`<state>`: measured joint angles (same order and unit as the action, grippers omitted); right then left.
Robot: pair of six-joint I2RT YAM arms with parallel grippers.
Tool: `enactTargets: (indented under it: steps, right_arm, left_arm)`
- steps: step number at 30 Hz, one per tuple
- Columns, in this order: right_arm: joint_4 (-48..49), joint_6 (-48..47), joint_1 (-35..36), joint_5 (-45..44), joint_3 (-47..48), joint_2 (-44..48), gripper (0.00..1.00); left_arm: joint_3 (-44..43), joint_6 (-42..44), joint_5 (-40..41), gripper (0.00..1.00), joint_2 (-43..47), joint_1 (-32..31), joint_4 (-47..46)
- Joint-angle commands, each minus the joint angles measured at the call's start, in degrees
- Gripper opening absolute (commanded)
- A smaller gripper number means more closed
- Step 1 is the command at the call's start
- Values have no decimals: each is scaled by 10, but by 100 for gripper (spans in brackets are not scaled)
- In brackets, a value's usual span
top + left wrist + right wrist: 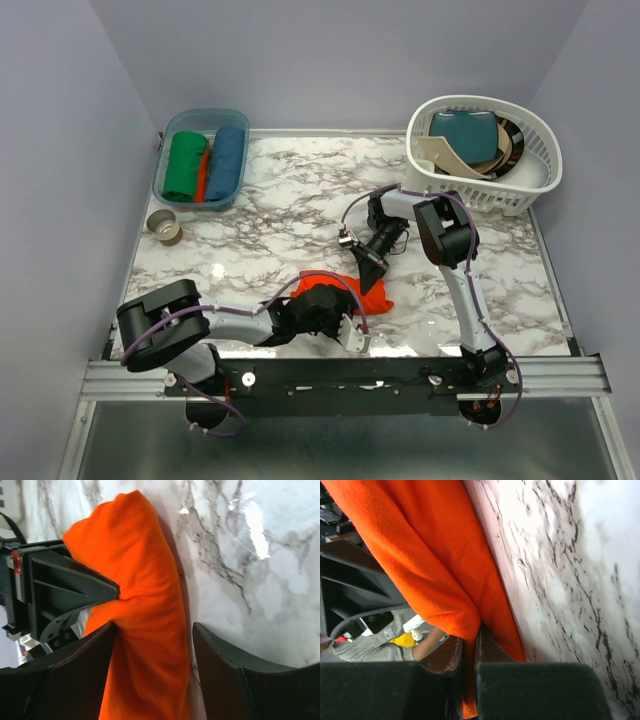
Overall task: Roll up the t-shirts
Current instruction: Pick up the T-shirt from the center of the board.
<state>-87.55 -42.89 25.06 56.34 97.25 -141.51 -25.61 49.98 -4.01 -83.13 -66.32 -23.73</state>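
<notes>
Fingertips of right hand (469, 641) partly vanish under orange t-shirt (420, 555) folds.

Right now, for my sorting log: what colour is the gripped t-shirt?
The t-shirt is plain orange-red; left wrist view.

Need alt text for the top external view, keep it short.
Two robot arms meet over a bunched orange-red t-shirt near the front of a marble table, with the right gripper pinching its fabric and the left gripper open around it. A blue bin at back left holds rolled shirts; a white basket sits at back right.
</notes>
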Motion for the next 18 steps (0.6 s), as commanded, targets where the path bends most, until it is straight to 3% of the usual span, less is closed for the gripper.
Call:
enactTargets:
  steps: [1, 6, 12, 18]
  right_arm:
    - [0, -28, 0, -81, -11, -54, 13]
    - [0, -27, -1, -83, -10, -55, 14]
    - [0, -30, 0, -84, -11, -54, 14]
    - [0, -32, 1, -83, -12, -54, 13]
  left_arm:
    - [13, 33, 103, 73, -61, -12, -61]
    - [25, 80, 138, 71, -97, -27, -64]
    - [-21, 95, 195, 66, -167, -27, -28]
    - [-77, 82, 211, 45, -215, -26, 68]
